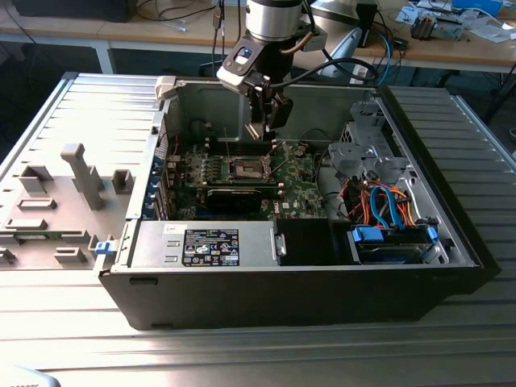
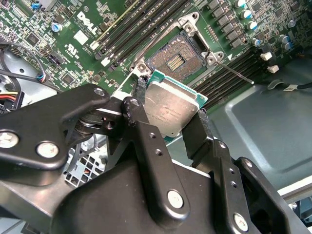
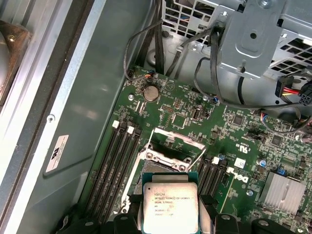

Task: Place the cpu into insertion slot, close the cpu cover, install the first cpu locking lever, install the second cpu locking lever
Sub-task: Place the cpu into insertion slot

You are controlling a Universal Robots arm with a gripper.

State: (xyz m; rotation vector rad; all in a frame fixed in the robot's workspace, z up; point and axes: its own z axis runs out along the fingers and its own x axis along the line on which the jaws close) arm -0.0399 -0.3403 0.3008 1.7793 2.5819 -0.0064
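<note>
The cpu (image 2: 170, 105) is a small square chip with a silvery top and a green edge, and my gripper (image 2: 171, 99) is shut on it, one black finger on each side. In the first wrist view the cpu (image 3: 170, 202) hangs just short of the insertion slot (image 3: 165, 159), held above the board and apart from it. The slot (image 2: 176, 61) shows its dark centre uncovered. The cpu cover (image 3: 178, 138) stands raised as a thin silver frame. A thin lever rod (image 2: 234, 73) sticks out beside the socket. In the exterior view my gripper (image 1: 262, 129) hovers above the slot (image 1: 246, 168).
The green motherboard (image 1: 298, 181) lies inside an open computer case (image 1: 242, 89) with walls all round. Memory slots (image 3: 117, 161) flank the socket. A long black card (image 1: 242, 193), a power supply (image 1: 218, 246) and a drive cage with blue and orange cables (image 1: 387, 210) stand nearby.
</note>
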